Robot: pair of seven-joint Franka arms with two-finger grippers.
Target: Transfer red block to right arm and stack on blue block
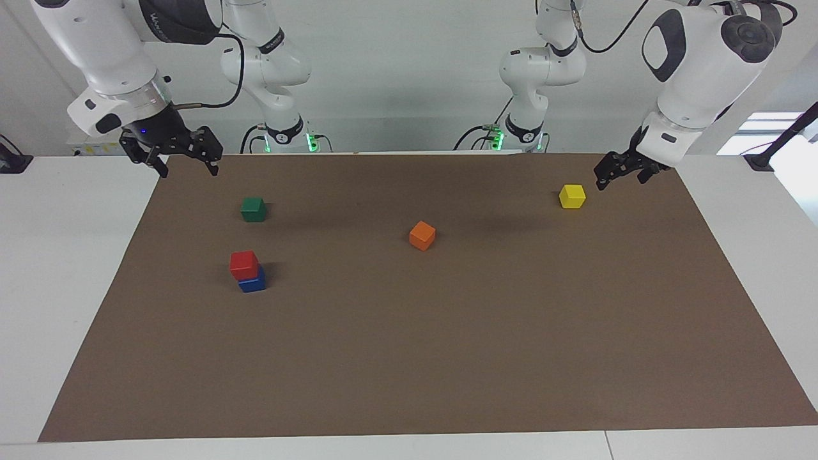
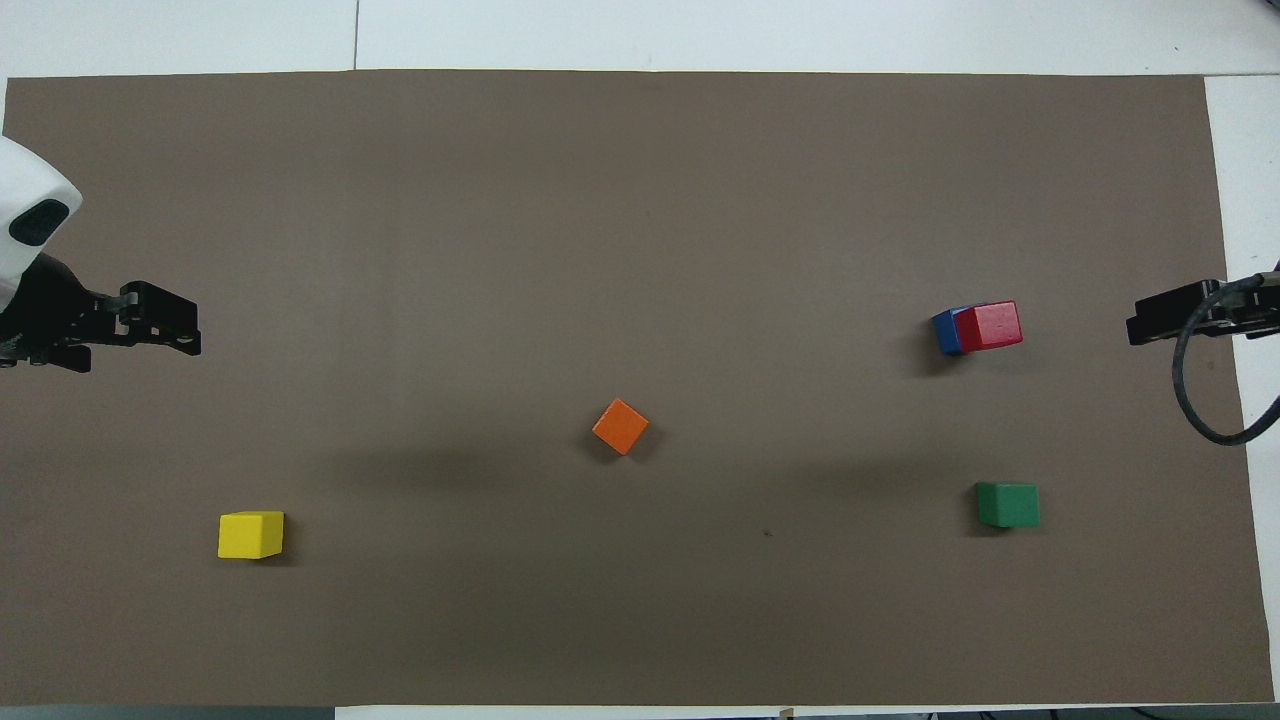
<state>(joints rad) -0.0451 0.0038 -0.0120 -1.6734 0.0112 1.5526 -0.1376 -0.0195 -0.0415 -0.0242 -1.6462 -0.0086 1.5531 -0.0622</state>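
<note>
Overhead view shows the green block (image 2: 1007,504) nearest the robots at the right arm's end of the desk (image 2: 640,620), and farther out the red block (image 2: 988,325) already sitting on the blue block (image 2: 945,332), skewed slightly so a strip of blue peeks out beside it. The right pincer (image 1: 186,167) hangs empty and open over the mat's edge at that same end, well apart from the pair, so the stack lies farther from the robots than the green block and on the right arm's own side. The left pincer (image 1: 621,174) also stands open and empty above the mat near the yellow block (image 1: 572,196), at the left arm's end, touching nothing. By the look of it the stacking is done, and the right arm is much the nearer should the red block need squaring.
</note>
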